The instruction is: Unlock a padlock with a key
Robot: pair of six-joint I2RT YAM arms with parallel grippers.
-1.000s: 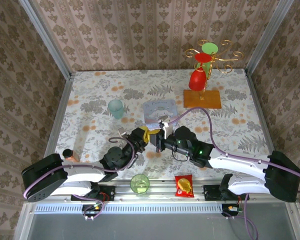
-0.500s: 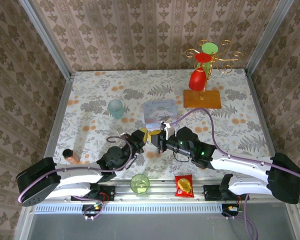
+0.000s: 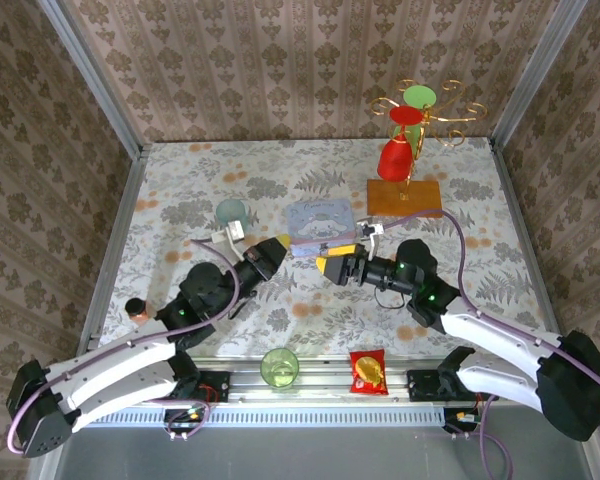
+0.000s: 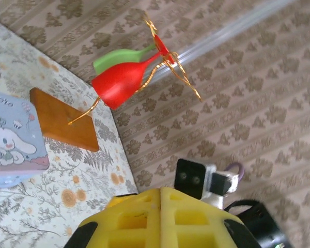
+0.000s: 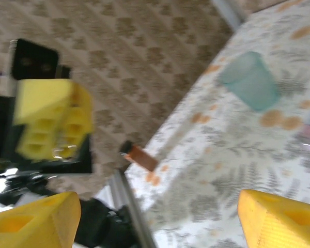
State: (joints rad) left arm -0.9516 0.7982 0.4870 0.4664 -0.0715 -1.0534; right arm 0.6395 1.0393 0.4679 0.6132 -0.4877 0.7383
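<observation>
Top view: left gripper point(image 3: 273, 250) and right gripper point(image 3: 330, 266) hang apart over the floral cloth point(image 3: 280, 310), left at 9 o'clock of right, bare cloth between the tips. Pale blue tin point(image 3: 320, 222) lies at 12 o'clock of that gap, near both. Left wrist view: yellow pads point(image 4: 134, 222) pressed flush, clenched, seam running straight up. Right wrist view: right fingers point(image 5: 36, 214) spread wide toward the 2 bottom corners, released, cloth showing between them. Same view catches the left pads at 9 o'clock, a small glint point(image 5: 62, 151) on their lower edge; too blurred to tell whether it is padlock or key, or whether it is pinched. Beyond that glint, cannot place either. Teal cup point(image 3: 231, 213) at 10 o'clock of left gripper, brown bottle point(image 3: 138, 310) at 8 o'clock. Wire stand point(image 3: 407, 197) with red glass point(image 3: 394, 160) at 1 o'clock of right gripper. Green cup point(image 3: 279, 366) at the front rail, red snack packet point(image 3: 366, 371) at its 3 o'clock
</observation>
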